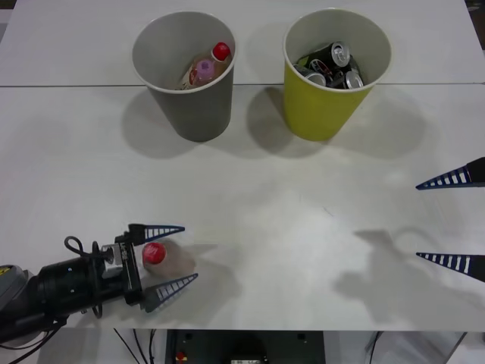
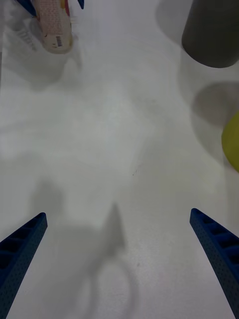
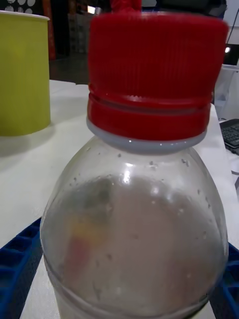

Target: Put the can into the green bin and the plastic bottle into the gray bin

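The plastic bottle [image 1: 155,255] stands upright near the table's front left edge, clear with a red cap [image 3: 154,75]. My left gripper [image 1: 189,252] is closing around the bottle, one blue finger on each side of its body [image 3: 17,264]. Its base rests on the table. The right wrist view shows the bottle's label [image 2: 52,25] far off. Cans [image 1: 337,64] lie inside the green bin [image 1: 303,114] at the back right. The gray bin [image 1: 201,114] stands to the left of it. My right gripper [image 1: 418,221] hovers open at the right edge, holding nothing [image 2: 117,214].
The gray bin holds a pink-topped bottle [image 1: 203,72] and a red-capped one [image 1: 220,51]. White table lies between the bins and my grippers. The table's front edge runs just below the left gripper. The gray bin [image 2: 211,35] and green bin [image 2: 231,144] stand well ahead of the right gripper.
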You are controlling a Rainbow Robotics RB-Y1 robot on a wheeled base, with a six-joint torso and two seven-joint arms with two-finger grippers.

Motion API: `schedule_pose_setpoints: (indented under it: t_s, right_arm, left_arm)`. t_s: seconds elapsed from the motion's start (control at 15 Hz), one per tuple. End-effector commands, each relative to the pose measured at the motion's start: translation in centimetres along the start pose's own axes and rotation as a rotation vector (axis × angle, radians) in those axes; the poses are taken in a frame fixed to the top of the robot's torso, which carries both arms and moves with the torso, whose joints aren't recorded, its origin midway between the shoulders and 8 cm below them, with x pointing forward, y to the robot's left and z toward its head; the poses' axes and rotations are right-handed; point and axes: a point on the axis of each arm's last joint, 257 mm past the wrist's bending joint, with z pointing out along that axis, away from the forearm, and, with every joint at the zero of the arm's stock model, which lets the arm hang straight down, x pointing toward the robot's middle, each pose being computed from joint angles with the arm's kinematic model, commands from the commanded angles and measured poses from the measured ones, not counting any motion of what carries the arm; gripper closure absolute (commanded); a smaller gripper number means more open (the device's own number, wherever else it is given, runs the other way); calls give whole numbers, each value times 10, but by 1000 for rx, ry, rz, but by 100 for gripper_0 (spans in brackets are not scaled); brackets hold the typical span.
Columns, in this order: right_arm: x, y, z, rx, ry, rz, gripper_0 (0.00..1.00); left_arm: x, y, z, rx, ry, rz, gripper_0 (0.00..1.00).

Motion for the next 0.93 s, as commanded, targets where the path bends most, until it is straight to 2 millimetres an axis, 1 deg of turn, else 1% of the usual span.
schedule_pose_setpoints:
  t_s: [0.07,0.6,0.8,0.93]
  right_arm:
    - [0,0,0,0,0,0,0]
    - [0,0,0,0,0,0,0]
    - [0,0,0,0,0,0,0]
    - [0,0,0,0,0,0,0]
  left_arm:
    - [-1,-1,2,1,-6,-8,100]
    - [-4,4,0,1,-7,-18,100]
    - [-5,10,-4,9,6,-23,100]
    - [-10,20,-10,10,19,-87,100]
